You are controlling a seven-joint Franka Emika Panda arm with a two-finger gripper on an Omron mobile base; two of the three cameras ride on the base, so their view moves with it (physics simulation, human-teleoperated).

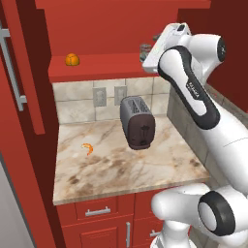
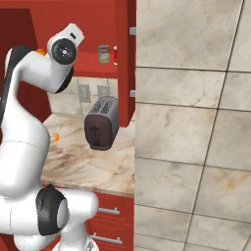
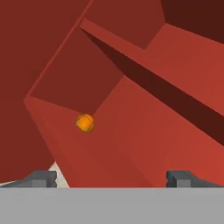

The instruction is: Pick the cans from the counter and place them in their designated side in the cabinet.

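- Hand view, bottom edge: my gripper [image 3: 111, 178] has its two dark fingertips [image 3: 41, 178] spread wide, one at the lower left and one at the lower right, with nothing between them.
- Beyond the tips, the plain red shelf of the cabinet [image 3: 144, 131] runs across the middle of the frame, and an orange fruit [image 3: 85, 123] sits on it left of centre.
- Left base view, lower half: the counter [image 1: 121, 169] spreads above the red drawers [image 1: 99, 213]; a dark toaster [image 1: 137, 122] stands near its middle and a small orange shrimp-like item [image 1: 87, 147] lies to its left.
- Upper right of that frame: my arm reaches to the shelf, and a silver-grey can [image 1: 145, 50] stands on the shelf right beside my hand.
- Right base view, upper middle: a can with a colourful label stands on the shelf next to a sliver of red and white, too little to name.
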